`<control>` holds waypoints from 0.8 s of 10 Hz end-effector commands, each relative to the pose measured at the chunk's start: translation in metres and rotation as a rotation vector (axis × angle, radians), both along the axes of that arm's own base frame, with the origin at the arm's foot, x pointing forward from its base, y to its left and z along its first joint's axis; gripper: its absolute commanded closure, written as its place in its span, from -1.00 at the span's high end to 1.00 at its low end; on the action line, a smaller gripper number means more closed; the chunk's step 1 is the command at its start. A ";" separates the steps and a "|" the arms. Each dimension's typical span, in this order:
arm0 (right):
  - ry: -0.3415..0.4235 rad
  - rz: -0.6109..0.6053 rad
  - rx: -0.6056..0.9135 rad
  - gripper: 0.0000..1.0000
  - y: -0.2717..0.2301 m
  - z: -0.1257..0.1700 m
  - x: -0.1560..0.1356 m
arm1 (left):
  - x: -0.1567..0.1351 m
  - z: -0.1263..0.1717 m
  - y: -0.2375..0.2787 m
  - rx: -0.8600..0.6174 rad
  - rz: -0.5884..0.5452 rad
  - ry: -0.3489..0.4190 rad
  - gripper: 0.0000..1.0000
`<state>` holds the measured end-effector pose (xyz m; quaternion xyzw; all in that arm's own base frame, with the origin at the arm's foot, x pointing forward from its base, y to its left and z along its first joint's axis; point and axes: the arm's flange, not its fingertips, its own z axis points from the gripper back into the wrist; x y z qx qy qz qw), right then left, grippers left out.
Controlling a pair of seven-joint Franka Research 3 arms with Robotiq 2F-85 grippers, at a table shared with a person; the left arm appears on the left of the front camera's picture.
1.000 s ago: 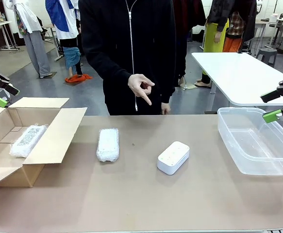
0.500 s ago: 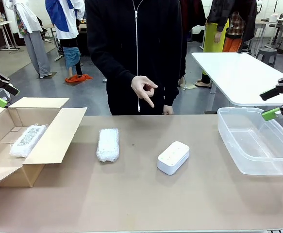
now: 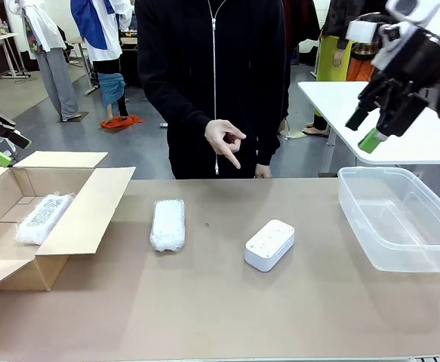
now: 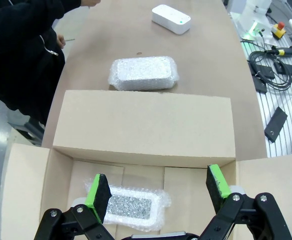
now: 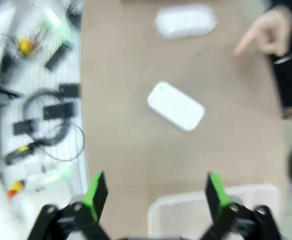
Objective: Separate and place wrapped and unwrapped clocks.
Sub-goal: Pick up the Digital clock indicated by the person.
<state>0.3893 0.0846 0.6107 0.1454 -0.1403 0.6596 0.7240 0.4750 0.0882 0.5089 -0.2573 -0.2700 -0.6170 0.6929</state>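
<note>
– Clocks, three on show! One smooth white plastic clock with rounded corners [image 3: 269,244] lies bare on the tan table [image 3: 204,309], just right of centre in the front view.

– And the wrapped ones?

– One oblong clock in whitish bubble wrap [image 3: 167,224] lies on the table left of centre, well apart from the bare one. The other bubble-wrapped clock [image 3: 44,218] lies inside the open brown cardboard box [image 3: 91,207] at the left edge.

– How do the grippers stand?

– Left gripper [image 4: 156,180] hangs over the box with its green-padded fingers spread wide and nothing between them. In its wrist view the boxed clock sits low in the frame, by the left pad. Right gripper [image 3: 363,130] is high in the upper right of the front view, blurred, above the clear plastic tub [image 3: 412,265]. Its fingers are apart too, and empty. Its wrist view has the bare clock mid-frame and the tub's rim at the bottom.

– Anyone else in play?

– A person in a black zip jacket [image 3: 212,68] stands at top centre, one hand [image 3: 223,139] out with the index finger pointing down at the table.
</note>
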 end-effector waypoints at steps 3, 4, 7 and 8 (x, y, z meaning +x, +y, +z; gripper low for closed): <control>0.005 0.226 -0.271 1.00 0.033 -0.006 0.072 | -0.001 0.000 0.001 0.012 -0.003 0.005 1.00; -0.006 0.267 -0.324 1.00 0.051 -0.020 0.086 | -0.001 0.000 0.001 0.012 -0.003 0.005 1.00; -0.093 0.375 -0.366 1.00 0.092 -0.057 0.098 | -0.001 0.000 0.001 0.012 -0.003 0.005 1.00; -0.093 0.405 -0.354 1.00 0.102 -0.073 0.099 | -0.001 0.000 0.001 0.012 -0.003 0.005 1.00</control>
